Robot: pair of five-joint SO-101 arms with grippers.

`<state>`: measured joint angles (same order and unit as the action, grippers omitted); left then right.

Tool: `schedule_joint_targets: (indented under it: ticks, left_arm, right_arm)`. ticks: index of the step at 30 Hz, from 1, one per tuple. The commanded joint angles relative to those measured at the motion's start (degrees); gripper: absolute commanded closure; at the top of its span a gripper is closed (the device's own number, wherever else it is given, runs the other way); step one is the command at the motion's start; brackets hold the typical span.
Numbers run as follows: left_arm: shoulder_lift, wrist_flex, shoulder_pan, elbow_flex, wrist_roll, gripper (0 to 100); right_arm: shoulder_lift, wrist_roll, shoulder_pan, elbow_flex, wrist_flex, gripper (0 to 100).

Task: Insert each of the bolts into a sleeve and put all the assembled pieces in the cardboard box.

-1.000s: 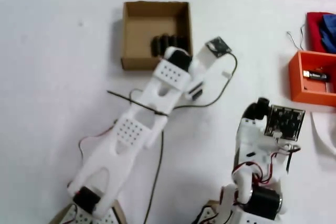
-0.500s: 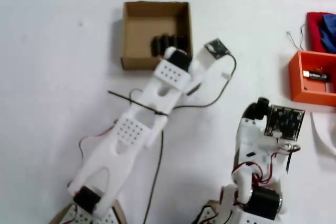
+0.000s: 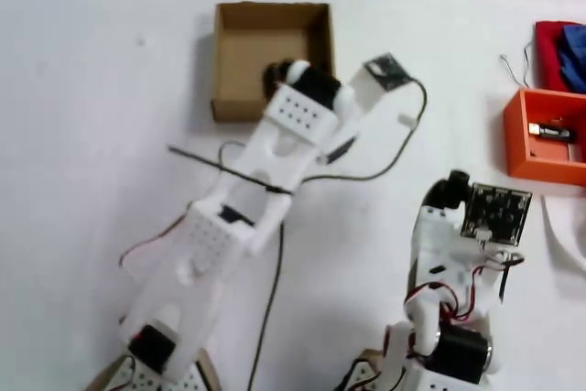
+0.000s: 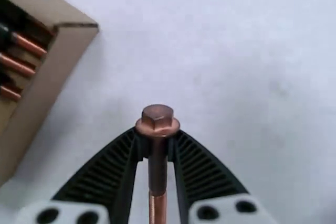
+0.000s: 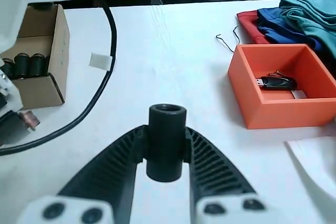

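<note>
White plastic arms with black ribbed jaws and dark cables.

No words, numbers or signs can be read anywhere: the cardboard box has plain walls, and the small white tag beside the cable looks blank

A copper-coloured hex-head bolt is clamped in the left gripper just beside a corner of the open cardboard box, where four assembled pieces lie side by side, while a black hollow sleeve stands upright, pinched in the right gripper.
</note>
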<state>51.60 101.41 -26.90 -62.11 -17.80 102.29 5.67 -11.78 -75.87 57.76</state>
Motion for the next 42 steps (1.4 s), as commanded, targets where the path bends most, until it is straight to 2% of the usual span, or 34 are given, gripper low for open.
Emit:
schedule_joint_targets:
  ticks: [1,5,10,14,19,25,42]
  left_arm:
    - [-13.6,-0.8,0.2,16.0,0.0,98]
    - [-22.7,-10.8,1.2,32.7,-0.2,98]
    - [-32.1,-28.7,1.5,56.7,-0.2,97]
    - [-35.3,-41.6,3.9,69.0,0.3,97]
    - [-35.3,-40.2,5.8,71.0,0.3,97]
    - [-35.3,-39.6,6.2,71.3,0.3,84]
    - [-35.1,-39.6,6.2,71.4,-0.1,98]
  right_arm:
    - [0.7,-0.1,-0.7,0.3,0.0,97.6]
    - [0.7,-0.1,-0.7,0.3,-0.1,97.6]
    - [0.7,-0.1,-0.7,0.3,-0.1,97.6]
    - [0.7,-0.1,-0.7,0.3,-0.1,97.6]
    - [0.7,-0.1,-0.6,0.3,-0.1,97.6]
    - [0.7,-0.1,-0.7,0.3,-0.1,97.6]
    - [0.7,-0.1,-0.7,0.3,-0.1,97.6]
